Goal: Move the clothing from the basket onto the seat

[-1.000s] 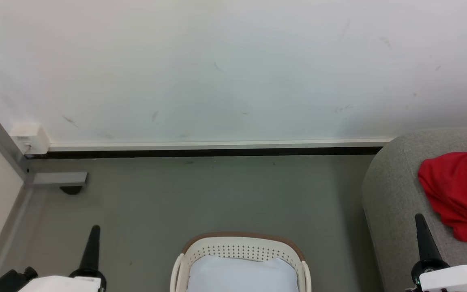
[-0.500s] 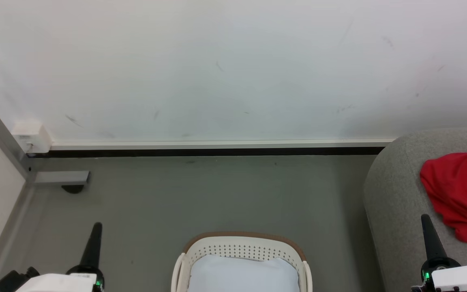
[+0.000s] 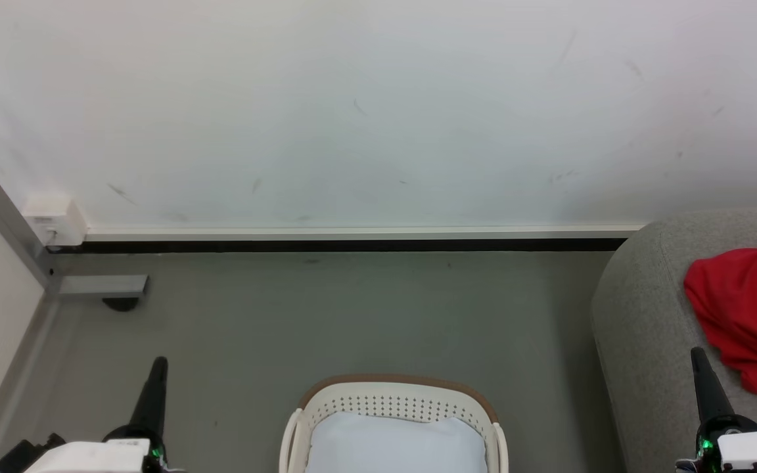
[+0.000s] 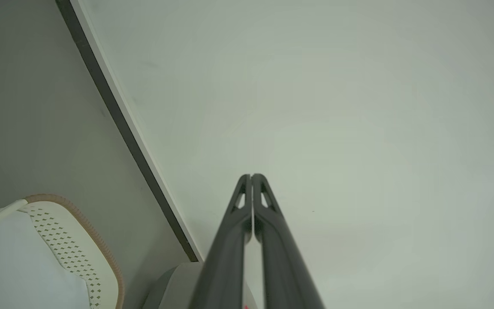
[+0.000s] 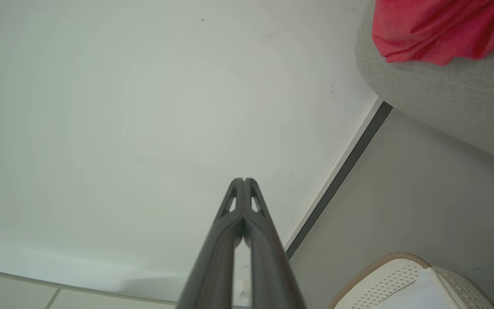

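Note:
Red clothing (image 3: 746,315) lies bunched on the light grey seat (image 3: 641,309) at the right; the right wrist view has the clothing (image 5: 440,30) on the seat (image 5: 444,98) too. The cream basket (image 3: 391,404) with a brown rim stands on the floor at bottom centre, holding a pale lining sheet (image 3: 395,443). My left gripper (image 3: 158,364) is shut at the lower left, left of the basket, with nothing in it (image 4: 251,177). My right gripper (image 3: 698,355) is shut over the seat's front, close to the clothing, fingertips together (image 5: 243,180).
A white wall (image 3: 378,112) with a dark baseboard (image 3: 352,246) runs across behind the grey floor (image 3: 352,315). A grey metal post and foot (image 3: 99,286) and a white box (image 3: 50,220) stand at the left corner.
The whole head view has shifted slightly, so the camera moved. Both grippers sit a little further right in the picture. Nothing was grasped or released.

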Motion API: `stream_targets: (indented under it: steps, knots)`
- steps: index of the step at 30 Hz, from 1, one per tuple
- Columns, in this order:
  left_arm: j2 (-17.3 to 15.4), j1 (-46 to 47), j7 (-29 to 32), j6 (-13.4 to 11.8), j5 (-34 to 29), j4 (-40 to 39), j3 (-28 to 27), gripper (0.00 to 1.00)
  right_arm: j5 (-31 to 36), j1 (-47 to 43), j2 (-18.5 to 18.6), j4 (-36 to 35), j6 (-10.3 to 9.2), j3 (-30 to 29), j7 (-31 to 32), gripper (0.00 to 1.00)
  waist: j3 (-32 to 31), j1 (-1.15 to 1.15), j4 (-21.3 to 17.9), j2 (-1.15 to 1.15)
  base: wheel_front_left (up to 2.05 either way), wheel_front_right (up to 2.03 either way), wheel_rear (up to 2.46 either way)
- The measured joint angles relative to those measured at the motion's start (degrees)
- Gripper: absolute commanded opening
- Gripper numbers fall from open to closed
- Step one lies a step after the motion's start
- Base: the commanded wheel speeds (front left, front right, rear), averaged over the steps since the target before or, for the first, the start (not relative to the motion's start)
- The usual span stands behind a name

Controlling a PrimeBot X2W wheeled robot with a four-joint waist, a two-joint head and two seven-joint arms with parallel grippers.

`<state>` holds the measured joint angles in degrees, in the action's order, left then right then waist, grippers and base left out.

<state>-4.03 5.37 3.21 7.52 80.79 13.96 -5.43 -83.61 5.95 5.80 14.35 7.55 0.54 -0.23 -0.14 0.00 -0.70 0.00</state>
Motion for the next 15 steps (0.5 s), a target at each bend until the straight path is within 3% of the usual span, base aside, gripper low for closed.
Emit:
stream_targets:
  steps: [15]
  knots:
    - [0.6,0.5,1.8,0.0,5.9,0.2,-0.6,0.00,-6.4,0.1,0.1,-0.1,0.00,-1.2,1.5,0.00,0.1,0.00,0.3,0.00,0.00,0.00,0.00]
